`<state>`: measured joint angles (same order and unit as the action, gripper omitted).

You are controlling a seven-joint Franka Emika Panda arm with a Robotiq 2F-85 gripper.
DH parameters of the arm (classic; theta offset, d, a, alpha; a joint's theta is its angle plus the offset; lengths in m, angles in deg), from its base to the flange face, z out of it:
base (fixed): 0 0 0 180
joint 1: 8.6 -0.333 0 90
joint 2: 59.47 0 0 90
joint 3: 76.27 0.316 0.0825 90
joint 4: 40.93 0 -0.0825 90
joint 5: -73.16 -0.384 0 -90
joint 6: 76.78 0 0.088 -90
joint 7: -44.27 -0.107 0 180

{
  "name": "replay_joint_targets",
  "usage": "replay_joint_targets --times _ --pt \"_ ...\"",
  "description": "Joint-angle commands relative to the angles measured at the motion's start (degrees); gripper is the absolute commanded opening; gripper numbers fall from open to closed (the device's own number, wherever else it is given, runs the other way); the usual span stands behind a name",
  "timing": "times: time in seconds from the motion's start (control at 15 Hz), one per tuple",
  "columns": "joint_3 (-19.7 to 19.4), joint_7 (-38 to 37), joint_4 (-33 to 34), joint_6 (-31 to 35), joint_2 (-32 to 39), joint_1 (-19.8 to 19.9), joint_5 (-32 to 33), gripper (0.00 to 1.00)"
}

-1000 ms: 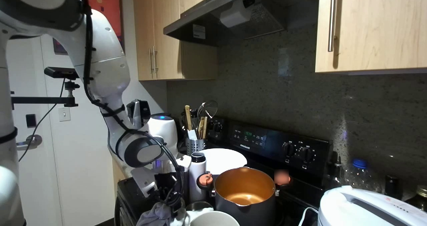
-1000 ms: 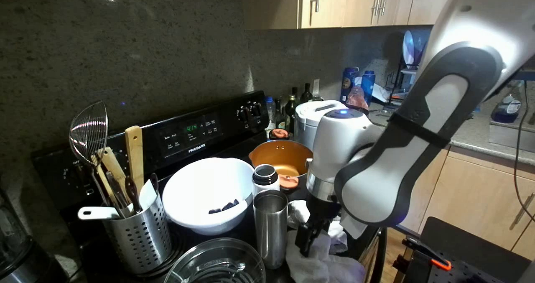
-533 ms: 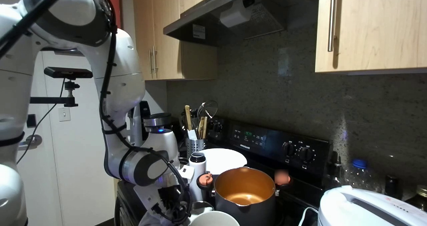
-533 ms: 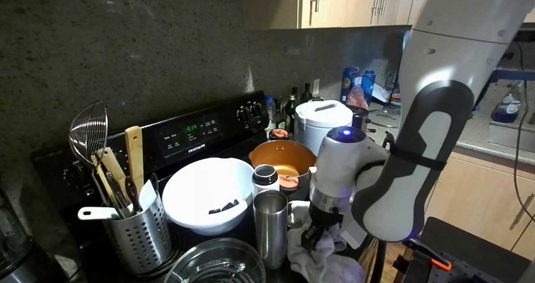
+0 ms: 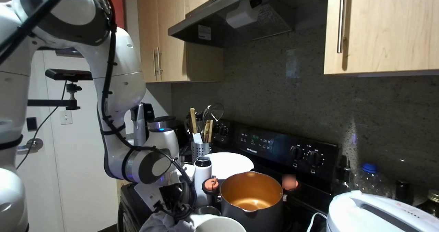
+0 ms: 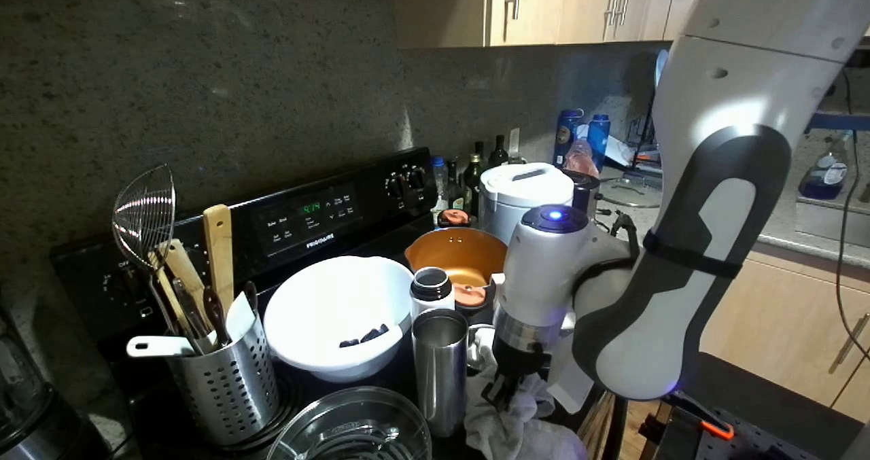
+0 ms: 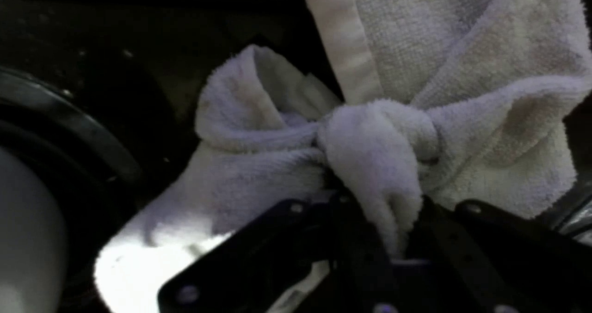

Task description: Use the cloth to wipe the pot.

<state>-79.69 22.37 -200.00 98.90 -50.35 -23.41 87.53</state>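
We find the scene dim, broken by patches of hard white glare.
In both exterior views the backsplash (image 6: 272, 93) stays murky with small glints; light flares on the arm (image 6: 720, 202), the bowl (image 6: 326, 304) nearly washes out, and we see the right pot handle (image 5: 290, 183) blurred soft. Our wrist view is darkest: the cloth (image 7: 370, 142) burns out at left, while the fingers (image 7: 365, 248) sink into shadow.

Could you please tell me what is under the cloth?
Dark stovetop shows beside the cloth in the wrist view and probably continues underneath; whatever lies directly beneath is covered.
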Motion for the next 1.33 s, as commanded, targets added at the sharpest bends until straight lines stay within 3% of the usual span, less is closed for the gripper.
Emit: replay_joint_targets --times 0.0,0.07,0.13,0.2,0.33,0.6,0.93,1.27 --pt "6.94 3.63 -0.13 -10.61 -7.16 1.98 -8.18 0.09" --pt "9.01 5.17 -3.6 -13.47 -11.82 3.01 -11.18 0.08" --pt "9.33 5.66 -1.92 -19.34 -13.71 2.77 -12.43 0.08" --pt "9.54 5.68 0.27 -23.58 -13.81 2.85 -12.83 0.08" --pt "10.15 4.38 -2.1 -32.45 -22.21 3.42 -12.9 0.08" --pt "10.46 4.25 -0.59 -46.36 -33.98 5.22 -12.23 0.08" --pt "10.57 3.21 2.92 -51.52 -45.22 7.56 -12.9 0.08" --pt "11.28 1.32 8.27 -50.22 -48.87 13.16 -10.72 0.08"
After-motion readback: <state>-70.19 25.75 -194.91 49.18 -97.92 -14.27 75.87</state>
